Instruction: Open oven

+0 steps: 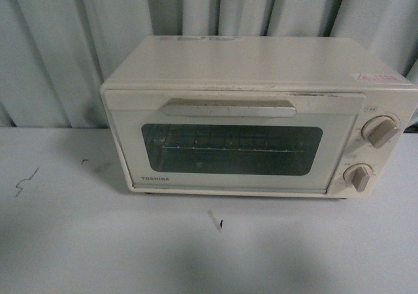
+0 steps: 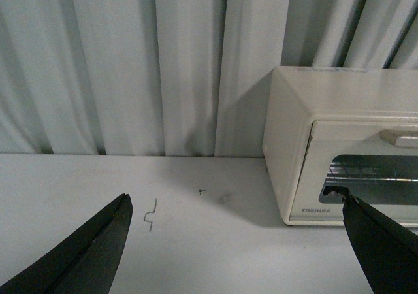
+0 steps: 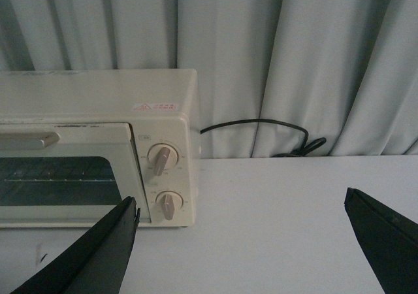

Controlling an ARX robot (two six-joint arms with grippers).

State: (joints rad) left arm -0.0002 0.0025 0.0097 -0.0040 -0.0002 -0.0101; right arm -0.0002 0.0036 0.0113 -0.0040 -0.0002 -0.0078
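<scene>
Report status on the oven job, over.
Left tool open, empty. Right tool open, empty. Oven door shut, bar handle untouched. Nothing in front of the door.

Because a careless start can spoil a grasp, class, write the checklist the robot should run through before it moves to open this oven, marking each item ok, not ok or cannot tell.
1. Door of the oven shut, awaiting opening: ok.
2. Bar handle uncovered: ok.
3. Left gripper open: ok.
4. Right gripper open: ok.
5. A gripper at the handle: not ok, neither arm shows in the front view.
6. Power cord behind the oven, away from the door: ok.
</scene>
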